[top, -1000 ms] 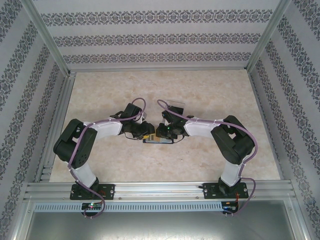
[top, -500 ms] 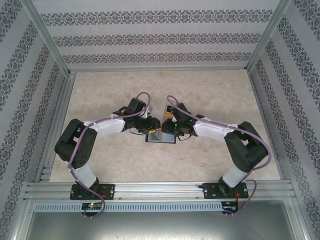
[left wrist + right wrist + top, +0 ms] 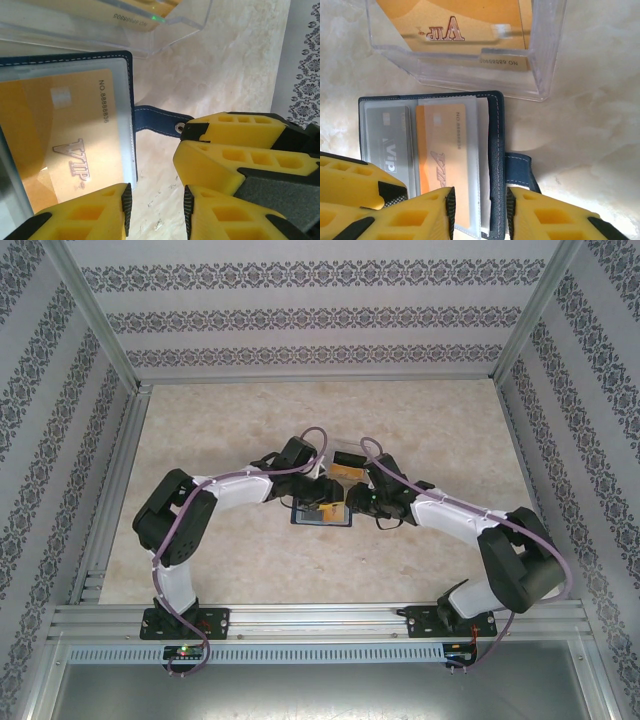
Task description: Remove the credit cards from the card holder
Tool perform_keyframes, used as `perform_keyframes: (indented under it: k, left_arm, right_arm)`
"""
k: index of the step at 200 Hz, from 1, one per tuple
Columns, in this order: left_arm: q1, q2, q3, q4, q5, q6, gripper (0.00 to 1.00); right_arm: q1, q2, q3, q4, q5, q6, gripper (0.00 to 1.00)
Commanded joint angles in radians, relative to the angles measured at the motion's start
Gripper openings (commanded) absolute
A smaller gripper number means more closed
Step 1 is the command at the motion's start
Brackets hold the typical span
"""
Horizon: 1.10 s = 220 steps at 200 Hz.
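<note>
**1. Card holder.** We find the card holder [image 3: 322, 517] lying open and flat near the centre of the marble table [image 3: 220, 430]. In the right wrist view its clear pockets hold a grey VIP card [image 3: 387, 142] at 9 o'clock and a gold VIP card [image 3: 444, 150] at the centre. The closing tab [image 3: 518, 170] sticks out from the navy edge at 3 o'clock.

**2. Box.** In the top view a clear plastic box [image 3: 352, 451] stands just beside the card holder at 1 o'clock. We cannot confirm contact. A boxed gold card [image 3: 345, 472] rests inside it.

**3. Left gripper.** In the top view the left gripper [image 3: 157, 195] reaches in from 9 o'clock. Its jaws stand spread, with bare table between them and nothing pinched. One finger overlies the lower end of the panel that holds the gold VIP card. The other finger is over the table.

**4. Right gripper.** The right gripper [image 3: 480, 195] reaches in from 3 o'clock. Its jaws stand spread, straddling the card holder's navy edge. One finger overlies the gold VIP card's lower end, the other the closing tab's end. We see nothing clamped, and we cannot tell whether the tips press on the card holder.
</note>
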Motion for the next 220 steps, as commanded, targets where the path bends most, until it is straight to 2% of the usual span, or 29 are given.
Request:
perform_keyframes:
  k: [1, 49, 70, 93, 151, 220]
  left_arm:
    - [-0.004, -0.042, 0.004, -0.027, -0.025, 0.008, 0.35]
    - [0.055, -0.137, -0.106, -0.047, -0.13, -0.022, 0.3]
    - [0.068, -0.13, -0.131, -0.045, -0.134, -0.035, 0.28]
    - [0.07, -0.082, -0.109, -0.08, -0.126, -0.03, 0.25]
    - [0.07, -0.036, -0.102, -0.081, -0.109, -0.026, 0.24]
    - [0.07, -0.027, -0.103, -0.096, -0.119, -0.019, 0.25]
  right_arm:
    - [0.002, -0.003, -0.002, 0.026, -0.011, 0.007, 0.33]
    - [0.055, 0.094, 0.098, 0.014, -0.036, -0.032, 0.2]
    - [0.066, 0.146, 0.132, -0.002, -0.046, -0.042, 0.16]
    - [0.07, 0.182, 0.139, -0.013, -0.042, -0.042, 0.14]
    - [0.071, 0.247, 0.134, -0.059, -0.025, -0.054, 0.09]
    - [0.08, 0.173, 0.179, -0.136, 0.016, -0.09, 0.12]
